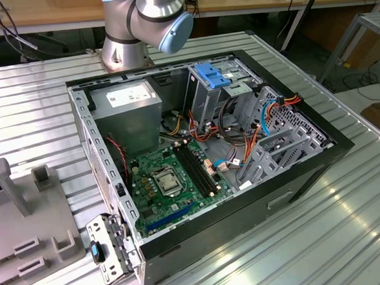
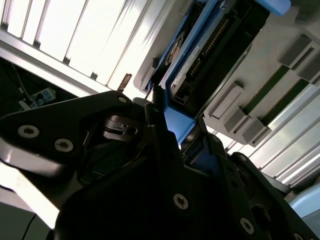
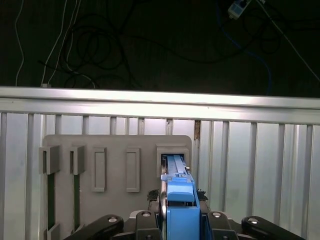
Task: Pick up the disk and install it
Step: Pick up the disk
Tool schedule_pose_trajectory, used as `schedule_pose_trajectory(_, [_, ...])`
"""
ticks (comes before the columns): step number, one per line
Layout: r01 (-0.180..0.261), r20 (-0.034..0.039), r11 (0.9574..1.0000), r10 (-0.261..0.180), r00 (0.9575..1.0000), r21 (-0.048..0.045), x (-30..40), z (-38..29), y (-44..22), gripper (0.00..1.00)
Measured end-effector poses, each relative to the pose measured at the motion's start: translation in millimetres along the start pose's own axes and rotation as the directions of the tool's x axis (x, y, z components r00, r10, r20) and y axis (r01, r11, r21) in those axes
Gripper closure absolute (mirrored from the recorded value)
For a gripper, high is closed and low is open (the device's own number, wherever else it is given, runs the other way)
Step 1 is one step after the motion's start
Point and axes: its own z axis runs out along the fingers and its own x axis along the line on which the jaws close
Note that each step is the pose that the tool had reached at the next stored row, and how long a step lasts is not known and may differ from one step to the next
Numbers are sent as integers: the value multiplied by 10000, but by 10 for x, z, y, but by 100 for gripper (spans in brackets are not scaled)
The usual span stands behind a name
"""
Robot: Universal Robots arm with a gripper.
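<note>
Risk note first: the disk (image 3: 176, 167) is standing on edge in an end slot of the grey fixture plate (image 3: 115, 150). Any pull that is not running straight along the slot is, in my judgement, likely to be binding the blue rails against the slot walls. That would be either dragging the plate across the ribbed metal table (image 3: 250, 165) or letting the disk slide in the grip. The hold appears to be sitting on the blue plastic at one end only, with the long body hanging off it as a lever, so a tilt looks probable on coming free. A tilted disk is going to be fouling the rim of the open computer case (image 1: 295, 175) or the loose cables (image 1: 241, 139) inside. The gripper (image 3: 180, 197) is closed narrow on the disk, jaws pressing both sides of the blue end piece in both wrist views. The disk is lying directly between the jaws and reaching away from the wrist down into the slot. In the second wrist view its dark body is running out beyond the gripper. In the exterior view the plate (image 1: 53, 222) is sitting at the exterior view's left, well apart from the drive cage (image 1: 204, 103).
</note>
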Motion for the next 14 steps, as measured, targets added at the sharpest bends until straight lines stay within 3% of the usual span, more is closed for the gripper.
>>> schedule_pose_trajectory(14, [-142,-2,9999,142,9999,-2,0,2,0,63])
